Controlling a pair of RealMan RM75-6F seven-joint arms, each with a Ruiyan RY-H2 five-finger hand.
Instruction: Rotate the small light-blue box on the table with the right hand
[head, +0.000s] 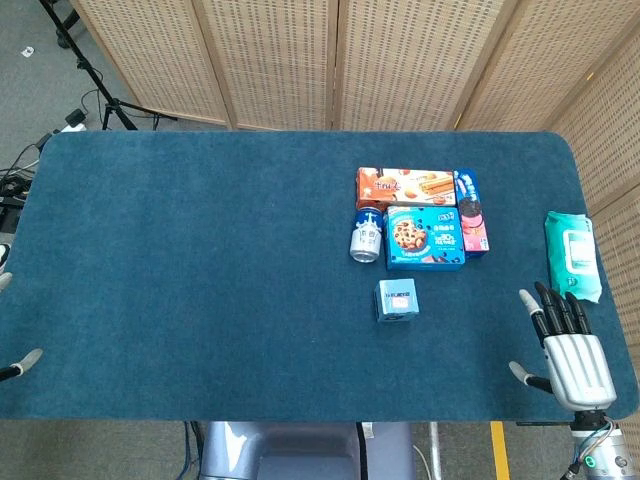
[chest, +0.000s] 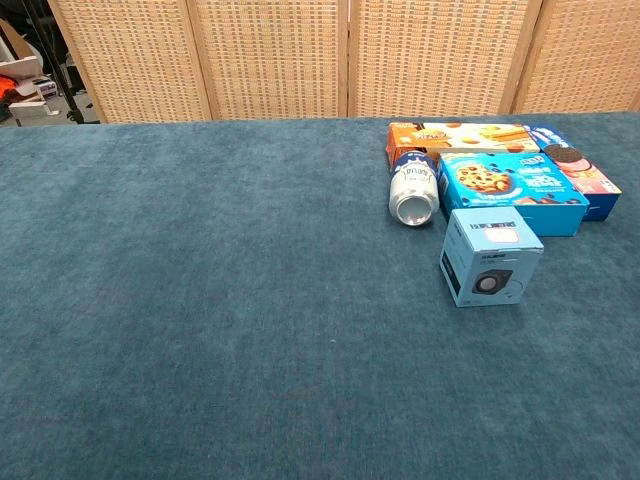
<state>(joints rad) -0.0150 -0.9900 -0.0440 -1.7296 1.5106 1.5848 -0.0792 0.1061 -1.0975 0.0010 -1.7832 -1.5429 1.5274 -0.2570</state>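
The small light-blue box (head: 396, 299) (chest: 490, 256) stands on the blue table cloth, just in front of the group of snack boxes. My right hand (head: 567, 345) hovers near the table's front right corner, fingers spread and empty, well to the right of the box. Only two fingertips (head: 20, 364) of my left hand show at the left edge of the head view, apart from each other. The chest view shows neither hand.
Behind the small box lie a tipped can (head: 366, 239) (chest: 413, 193), a blue cookie box (head: 424, 238) (chest: 510, 187), an orange box (head: 405, 186), and a blue-pink cookie box (head: 471, 223). A teal wipes pack (head: 572, 254) lies near the right edge. Wicker screens stand behind the table.
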